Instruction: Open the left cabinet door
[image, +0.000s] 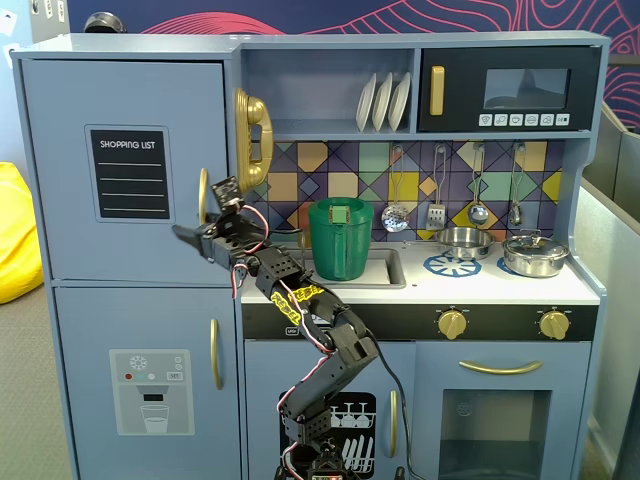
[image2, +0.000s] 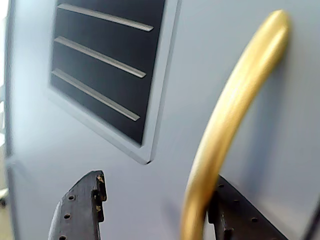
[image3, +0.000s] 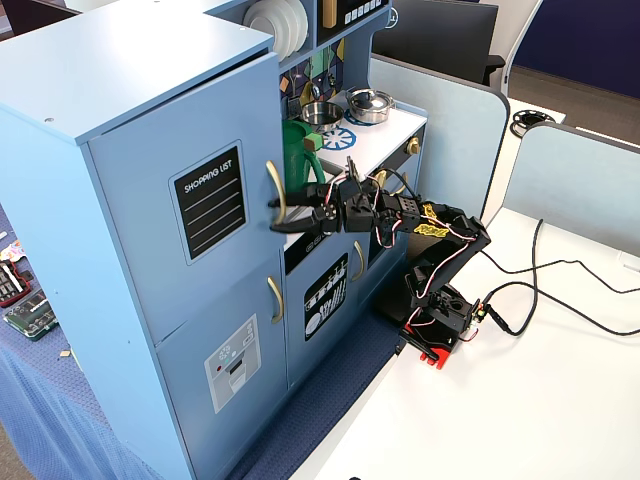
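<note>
The left cabinet door (image: 60, 180) is blue-grey with a black "SHOPPING LIST" panel (image: 129, 172) and looks flush with the cabinet. Its curved gold handle (image: 203, 193) stands vertical at the door's right edge. My gripper (image: 192, 228) is open at the handle's lower part. In the wrist view the handle (image2: 235, 95) runs between my fingers, close against the right finger (image2: 240, 212), with the left finger (image2: 80, 205) well apart; the gripper (image2: 159, 180) faces the door (image2: 150, 200). In a fixed view the gripper (image3: 277, 215) straddles the handle (image3: 274, 185) on the door (image3: 140, 250).
Below is a door with a water-dispenser graphic (image: 150, 390). A gold toy phone (image: 252, 138) hangs right of the handle. A green pitcher (image: 341, 238) stands in the sink behind my arm. The dishwasher-print door (image: 350, 425) is behind my base. Cables (image3: 540, 280) lie on the white table.
</note>
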